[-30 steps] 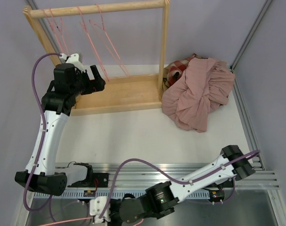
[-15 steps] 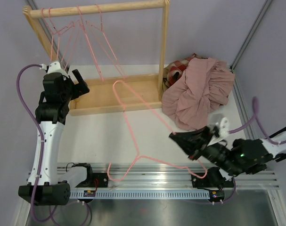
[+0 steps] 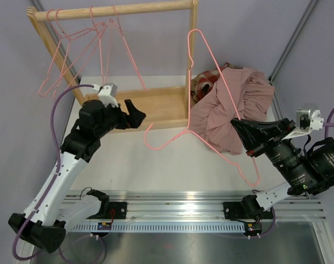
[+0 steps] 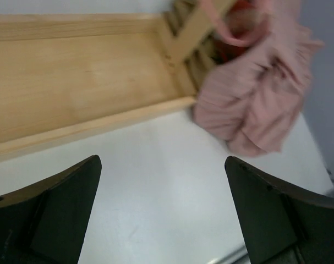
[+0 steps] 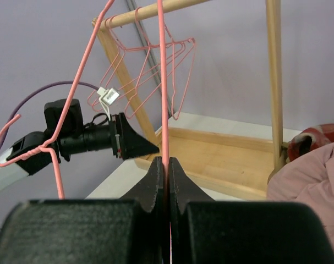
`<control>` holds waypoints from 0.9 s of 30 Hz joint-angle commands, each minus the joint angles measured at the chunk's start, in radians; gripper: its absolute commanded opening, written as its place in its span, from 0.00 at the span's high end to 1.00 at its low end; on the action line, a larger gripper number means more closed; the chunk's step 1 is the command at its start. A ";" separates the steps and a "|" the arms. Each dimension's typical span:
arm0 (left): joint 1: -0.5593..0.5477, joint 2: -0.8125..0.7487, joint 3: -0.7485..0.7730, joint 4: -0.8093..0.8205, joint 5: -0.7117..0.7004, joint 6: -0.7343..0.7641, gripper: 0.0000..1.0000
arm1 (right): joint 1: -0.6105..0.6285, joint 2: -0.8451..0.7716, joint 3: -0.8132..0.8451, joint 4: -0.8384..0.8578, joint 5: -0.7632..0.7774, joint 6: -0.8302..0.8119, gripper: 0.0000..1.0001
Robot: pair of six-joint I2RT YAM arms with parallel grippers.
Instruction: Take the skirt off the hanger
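Left gripper (image 3: pixel 132 111) hangs spread wide with nothing in it, over the light wooden rack (image 3: pixel 155 107) of spare hangers. The bare pink wire hanger (image 5: pixel 162 82) is pinched in the right gripper (image 5: pixel 165 165), jaws tight on the wire. The crumpled dusty-pink skirt (image 3: pixel 233 104) is heaped on the table beside the rack. My worry: that thin wire pivots, hooks the rack post or snags the skirt.

The left arm (image 3: pixel 52 187) has long white links between bulky black joint housings (image 3: pixel 94 120) on a black base (image 3: pixel 37 234); the right arm (image 3: pixel 326 159) shows a ribbed black cylinder (image 3: pixel 290 165). Purple cables (image 3: pixel 53 118) loop alongside. The left hand (image 3: pixel 133 113) and right hand (image 3: pixel 236 125) are black, wedge-fingered, each behind a small white mount (image 3: pixel 107 91).
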 commanded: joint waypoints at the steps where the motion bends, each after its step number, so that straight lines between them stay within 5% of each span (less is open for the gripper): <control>1: -0.175 -0.006 0.065 0.129 -0.023 -0.050 0.01 | -0.015 0.169 0.148 -0.058 0.096 -0.131 1.00; 3: -0.241 0.015 0.102 0.123 -0.029 -0.081 0.01 | -0.091 0.231 0.190 -0.162 0.078 -0.081 1.00; 5: -0.286 0.019 0.153 0.126 -0.051 -0.115 0.01 | -0.367 0.355 0.346 -0.710 -0.053 0.320 1.00; 6: -0.328 0.019 0.168 0.127 -0.063 -0.121 0.01 | -0.480 0.405 0.397 -0.840 -0.259 0.434 1.00; 7: -0.344 0.025 0.198 0.127 -0.083 -0.121 0.01 | -0.597 0.480 0.408 -0.912 -0.301 0.515 1.00; 12: -0.382 0.048 0.262 0.101 -0.095 -0.127 0.01 | -0.695 0.527 0.209 -0.654 -0.476 0.542 1.00; 21: -0.389 0.045 0.309 0.055 -0.107 -0.095 0.01 | -0.728 0.841 0.284 -0.592 -0.556 0.633 1.00; 27: -0.389 0.037 0.297 -0.043 -0.208 -0.042 0.01 | -0.773 0.802 0.279 -0.522 -0.637 0.660 1.00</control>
